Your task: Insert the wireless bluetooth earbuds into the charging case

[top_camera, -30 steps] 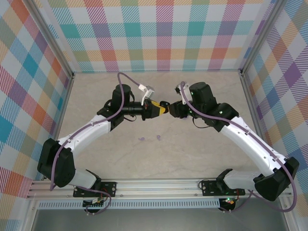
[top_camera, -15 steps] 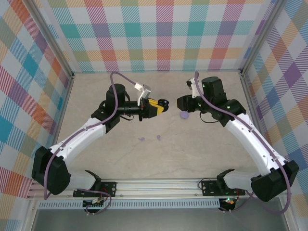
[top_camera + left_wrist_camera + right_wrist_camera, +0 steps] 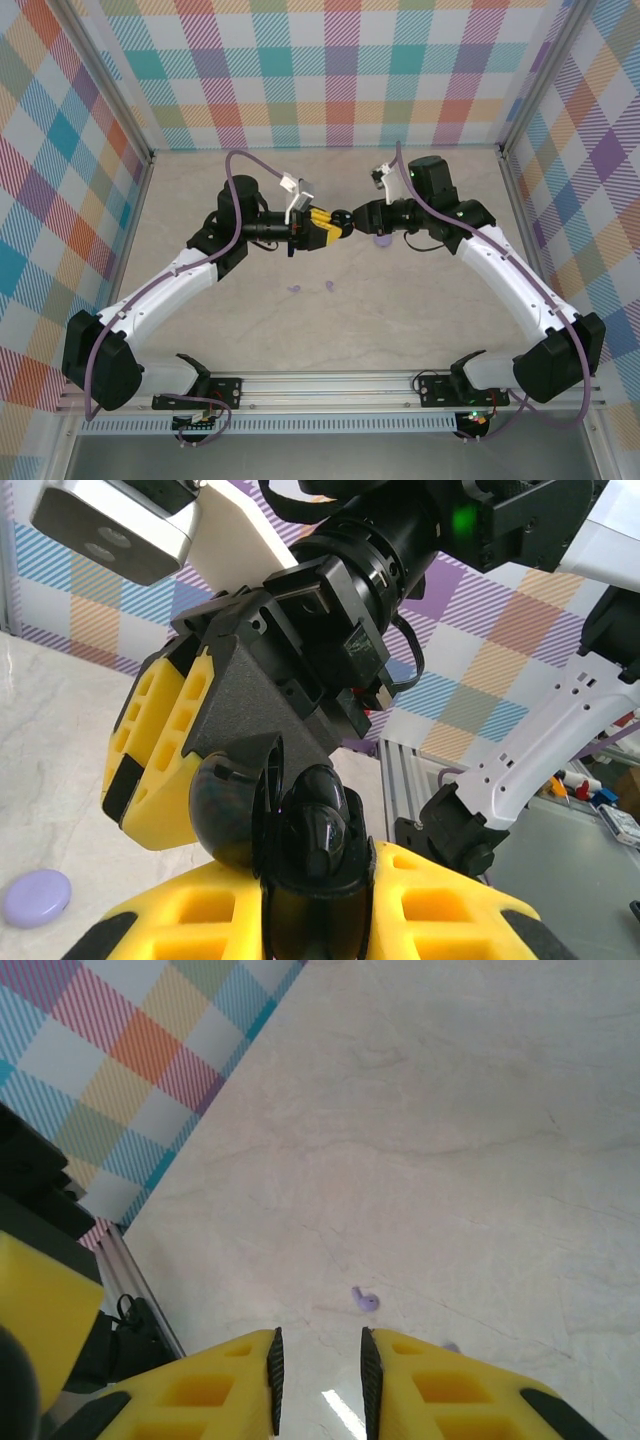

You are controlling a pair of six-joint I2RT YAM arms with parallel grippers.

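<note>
Earbuds in pale lilac [image 3: 295, 290], two of them, lie loose and a little apart on the table [image 3: 420, 330], nearest the arm bases and outside either case. Farther in, the left pincer [image 3: 333, 224] clamps a black case [image 3: 300, 850] in the air, and the right pincer [image 3: 318, 1375] faces it at close quarters, fingers narrowly parted with nothing between them. The step appears to be a two-handed handling of that case. It calls for a firm left grip on the base and a square, gentle approach from the right, since a sideways push could twist the small case out of the hold. The black case has its lid swung up. Glossy dark shapes sit inside, but whether they are buds cannot be told. A lilac case [image 3: 36, 897] rests flat on the table just beneath the meeting pincers, looking shut, its contents hidden.
</note>
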